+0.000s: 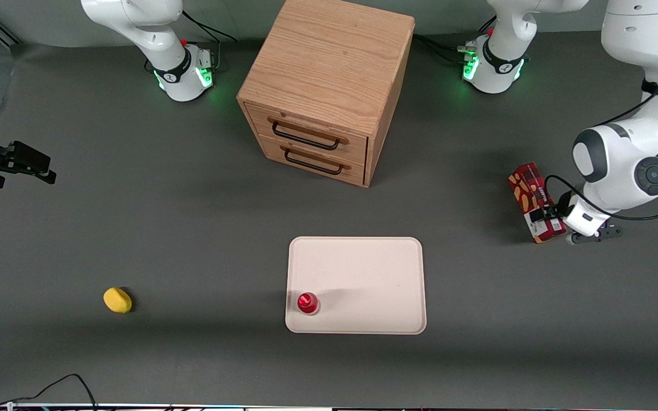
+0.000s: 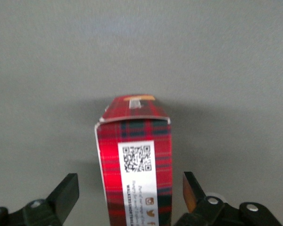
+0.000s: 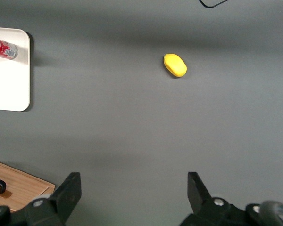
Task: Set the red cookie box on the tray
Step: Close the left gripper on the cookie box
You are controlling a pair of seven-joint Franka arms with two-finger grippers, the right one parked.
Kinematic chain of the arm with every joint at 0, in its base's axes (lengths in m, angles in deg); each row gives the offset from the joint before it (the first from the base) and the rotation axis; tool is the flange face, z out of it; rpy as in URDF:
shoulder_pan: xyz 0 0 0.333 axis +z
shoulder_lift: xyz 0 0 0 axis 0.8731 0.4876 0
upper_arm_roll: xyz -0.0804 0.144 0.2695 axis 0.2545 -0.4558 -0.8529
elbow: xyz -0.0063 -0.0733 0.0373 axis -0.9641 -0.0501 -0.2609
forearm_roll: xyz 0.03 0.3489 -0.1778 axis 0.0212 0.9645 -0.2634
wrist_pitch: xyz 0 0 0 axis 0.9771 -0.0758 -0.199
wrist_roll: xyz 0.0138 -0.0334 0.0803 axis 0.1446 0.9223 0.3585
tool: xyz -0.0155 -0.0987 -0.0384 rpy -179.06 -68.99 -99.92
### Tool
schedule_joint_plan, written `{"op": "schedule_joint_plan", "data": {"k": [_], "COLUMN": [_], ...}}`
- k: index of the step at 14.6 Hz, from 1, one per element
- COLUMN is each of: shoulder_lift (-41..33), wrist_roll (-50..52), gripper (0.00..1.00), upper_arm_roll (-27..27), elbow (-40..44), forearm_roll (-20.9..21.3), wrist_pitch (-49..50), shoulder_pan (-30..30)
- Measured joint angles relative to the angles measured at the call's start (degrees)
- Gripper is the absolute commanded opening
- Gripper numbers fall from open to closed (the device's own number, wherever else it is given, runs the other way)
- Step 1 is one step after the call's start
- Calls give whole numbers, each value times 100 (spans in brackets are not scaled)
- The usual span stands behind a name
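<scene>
The red cookie box [image 1: 533, 201] lies on the grey table toward the working arm's end, well away from the tray [image 1: 363, 274]. It is a long, slim carton with cookie pictures. In the left wrist view the red cookie box [image 2: 134, 160] shows tartan sides and a white label strip with a QR code. My left gripper [image 1: 548, 217] sits low over the box's end nearer the front camera. The gripper [image 2: 129, 188] is open, one finger on each side of the carton with a gap showing at both. The cream tray [image 3: 9, 75] lies flat in the middle of the table.
A small red-capped bottle [image 1: 308, 303] stands on the tray's corner nearest the front camera. A wooden drawer cabinet [image 1: 323, 85] stands farther from the camera than the tray. A yellow lemon-like object [image 1: 117, 300] lies toward the parked arm's end.
</scene>
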Motion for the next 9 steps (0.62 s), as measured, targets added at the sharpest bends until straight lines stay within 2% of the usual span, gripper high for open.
{"op": "schedule_joint_plan", "data": {"k": [2,3,6,7,9], "shoulder_lift": [-4,-11,-33,-35,-38], "wrist_roll": [0,0,0,0,0], "gripper": [96,91,56,41,5], "upper_arm_roll": [0,0,1,5,11], "elbow": [-109,-143,-174,-178,-184], "forearm_roll": [-37,-45,-56,-58,-67], "wrist_pitch": [-60,-65,-66,-66,-65], "shoulder_pan": [-1,-1,-2,-3,-13]}}
